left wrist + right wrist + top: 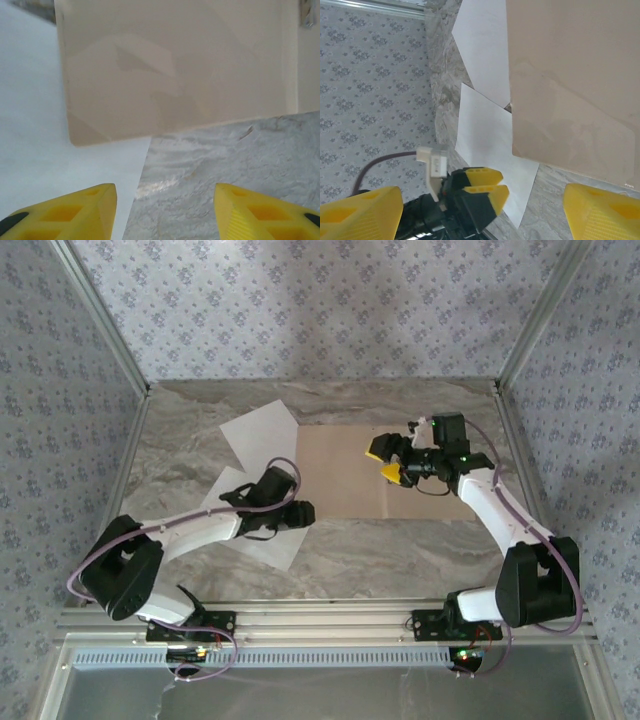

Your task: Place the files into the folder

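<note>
Jaws on the left arm stand apart with nothing between them. In the left wrist view one yellow finger [75,212] sits over white paper and the other over bare marble. From above, these left jaws are at the end of the left arm [200,530], low over the surface [400,560] and just in front of the folder's near left corner. Whether the tips touch anything cannot be told.

Two white files lie on the left side of the surface. The near sheet [275,545] lies tilted, partly under the left arm, and its right edge runs between the left fingers. The folder's near left corner lies on top of this sheet, which the left wrist view shows plainly [30,125]. The far sheet [262,435] also lies tilted, farther back. Its right side meets the folder's left edge, and I cannot tell whether it is tucked beneath. From the right wrist both show, the far sheet [485,50] above the near one [482,140].

The folder [340,475] lies flat in the middle of the surface, tan from above and pale beige up close [175,70]. A crease runs down near its right side in the left wrist view, with a small metal clip [306,15] at the top corner. No paper lies on it.

Over the folder's right part the right jaws are spread wide and empty. Their yellow fingers [377,451] point left toward the sheets. In the right wrist view, one finger [360,215] is at the lower left and the other at the lower right.
</note>
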Controlling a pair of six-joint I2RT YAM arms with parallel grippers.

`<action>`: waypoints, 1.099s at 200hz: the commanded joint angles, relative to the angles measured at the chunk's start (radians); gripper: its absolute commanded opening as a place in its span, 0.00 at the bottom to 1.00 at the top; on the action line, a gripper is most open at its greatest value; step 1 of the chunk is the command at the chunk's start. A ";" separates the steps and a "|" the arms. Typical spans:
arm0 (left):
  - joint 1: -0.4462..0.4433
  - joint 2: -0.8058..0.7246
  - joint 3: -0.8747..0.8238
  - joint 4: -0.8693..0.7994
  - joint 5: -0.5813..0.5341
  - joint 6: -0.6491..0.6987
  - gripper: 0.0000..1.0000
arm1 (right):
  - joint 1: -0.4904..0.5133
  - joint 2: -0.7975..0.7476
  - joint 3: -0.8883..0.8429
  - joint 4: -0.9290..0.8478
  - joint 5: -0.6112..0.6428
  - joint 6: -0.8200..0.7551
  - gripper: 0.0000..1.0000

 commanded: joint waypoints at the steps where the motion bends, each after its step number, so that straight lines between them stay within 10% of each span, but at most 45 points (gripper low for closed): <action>1: -0.030 0.012 -0.029 -0.009 -0.010 -0.041 0.55 | 0.024 0.013 0.032 0.016 0.009 -0.022 0.85; 145: -0.029 -0.082 -0.172 -0.367 -0.055 -0.045 0.61 | 0.140 0.122 0.037 0.073 0.039 -0.017 0.84; 220: 0.152 -0.317 -0.232 -0.508 -0.022 -0.008 0.65 | 0.230 0.229 0.103 0.094 0.051 -0.019 0.82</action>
